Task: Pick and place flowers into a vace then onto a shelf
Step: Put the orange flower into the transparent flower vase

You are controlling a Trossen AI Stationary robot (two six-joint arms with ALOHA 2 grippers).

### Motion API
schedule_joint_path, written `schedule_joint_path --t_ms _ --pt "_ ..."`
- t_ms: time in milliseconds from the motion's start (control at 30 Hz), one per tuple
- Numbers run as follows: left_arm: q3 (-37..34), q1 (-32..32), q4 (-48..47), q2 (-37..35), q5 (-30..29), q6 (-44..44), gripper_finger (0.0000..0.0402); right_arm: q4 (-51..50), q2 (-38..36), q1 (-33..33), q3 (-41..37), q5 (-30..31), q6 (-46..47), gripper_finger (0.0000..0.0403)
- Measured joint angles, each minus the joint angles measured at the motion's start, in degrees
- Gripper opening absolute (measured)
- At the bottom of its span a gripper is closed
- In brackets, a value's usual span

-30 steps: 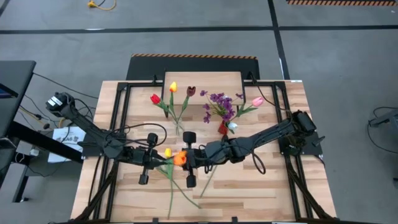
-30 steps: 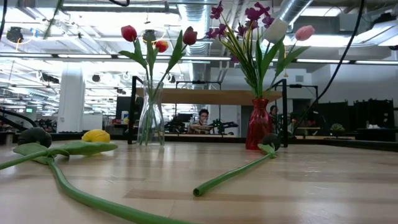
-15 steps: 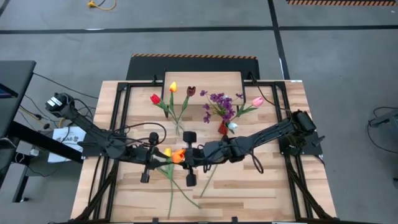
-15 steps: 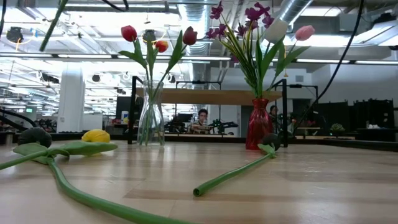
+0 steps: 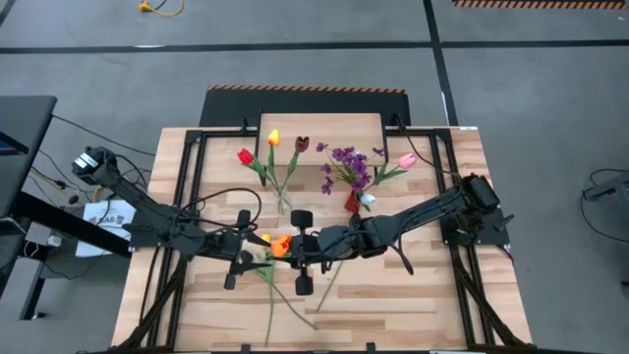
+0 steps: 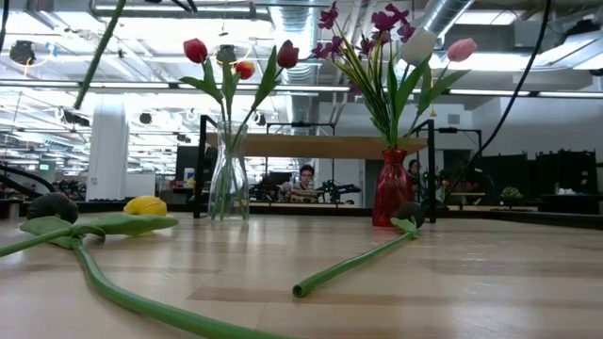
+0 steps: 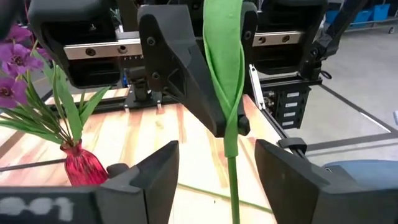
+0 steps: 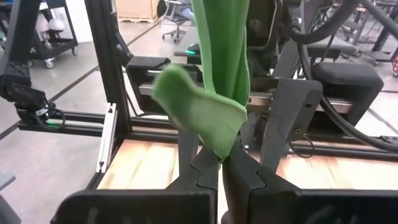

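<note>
Orange-headed artificial tulip (image 5: 281, 246) with long green stem: held above the mid-table, between the two grippers, its stem (image 7: 229, 106) hanging down past folded leaves (image 8: 214, 93).

Right gripper (image 8: 221, 163): dark fingers pressed together on the tulip's leaf and stem, clamped just right of the orange head in the high view (image 5: 306, 248).

Left gripper (image 7: 216, 168): fingers (image 7: 158, 174) spread apart on either side of the green stem, not touching it; sits just left of the flower in the high view (image 5: 242, 251).

Loose tulips: a yellow-headed one (image 6: 144, 205) lying on the slatted wooden table (image 5: 393, 295); a second green stem (image 6: 353, 264) lying nearby.

Clear glass vase (image 6: 227, 174): upright, holding red, yellow and dark maroon tulips (image 5: 270, 152).

Red glass vase (image 6: 392, 186): upright, holding purple blossom sprig (image 5: 346, 162), white and pink tulips.

Low shelf with light wood plank top (image 5: 334, 126): behind both vases, at the table's far edge.
</note>
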Motion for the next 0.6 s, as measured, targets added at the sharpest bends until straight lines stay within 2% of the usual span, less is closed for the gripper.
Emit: schedule_joint_path --t_ms 267,600 --pt "0.0 0.0 -0.8 0.0 0.0 -0.5 0.0201 -2.0 0.0 0.0 0.0 0.1 1.0 0.0000" --pt "0.0 0.2 -1.1 0.0 -1.3 -0.5 0.0174 -2.0 0.0 0.0 0.0 0.2 1.0 0.0000"
